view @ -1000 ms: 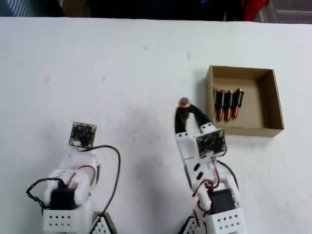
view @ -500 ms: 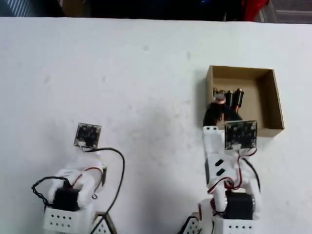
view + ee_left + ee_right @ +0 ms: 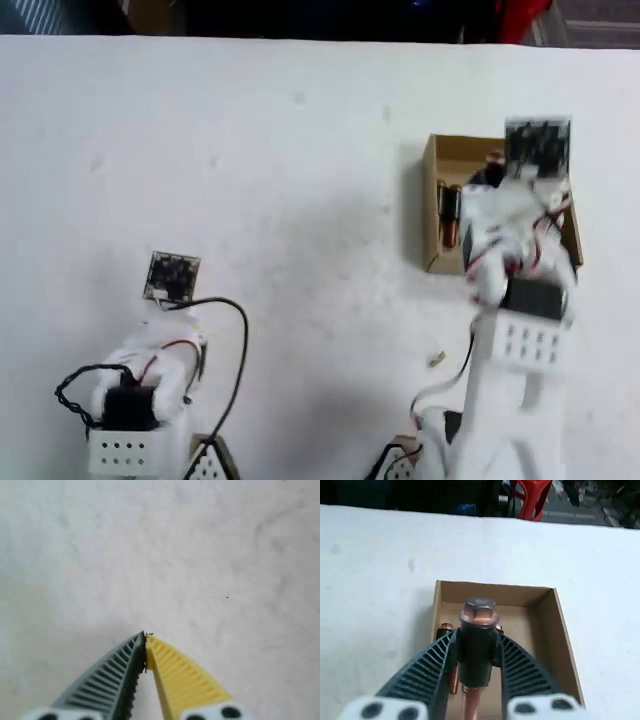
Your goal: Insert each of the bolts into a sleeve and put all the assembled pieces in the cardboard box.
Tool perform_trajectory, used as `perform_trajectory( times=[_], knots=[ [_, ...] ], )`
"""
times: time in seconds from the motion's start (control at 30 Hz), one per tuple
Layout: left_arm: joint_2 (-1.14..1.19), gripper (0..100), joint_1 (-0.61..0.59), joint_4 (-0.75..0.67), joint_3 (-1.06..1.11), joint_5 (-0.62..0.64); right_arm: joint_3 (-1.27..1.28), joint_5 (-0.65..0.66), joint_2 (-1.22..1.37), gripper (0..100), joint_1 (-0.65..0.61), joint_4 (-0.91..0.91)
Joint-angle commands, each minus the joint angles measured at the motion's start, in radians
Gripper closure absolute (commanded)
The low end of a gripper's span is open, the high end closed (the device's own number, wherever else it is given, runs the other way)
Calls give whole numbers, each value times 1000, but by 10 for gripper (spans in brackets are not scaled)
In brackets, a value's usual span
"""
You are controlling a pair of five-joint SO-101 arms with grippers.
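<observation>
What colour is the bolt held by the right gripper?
Copper bolt, clearest in right wrist view.

An open, square, brown cardboard box (image 3: 492, 593) sits open side up. Over it, the right gripper (image 3: 477, 641) clamps a black cylindrical sleeve (image 3: 476, 652) with a copper hex-head bolt (image 3: 479, 611) through it: the head juts from one end and the threaded shank from the other. More sleeved bolts (image 3: 448, 215) lie flat on the box floor.
</observation>
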Motion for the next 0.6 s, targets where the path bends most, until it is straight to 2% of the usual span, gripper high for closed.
perform_trajectory(
  times=[0.0,0.27,0.57],
  knots=[
    [-8,977,-7,-23,-2,17,-192,14,216,981,44,-5],
    [-8,977,-4,-20,-2,20,-497,20,641,981,96,1],
    [-8,977,-2,-20,-2,20,-761,21,987,981,114,7]
  ],
)
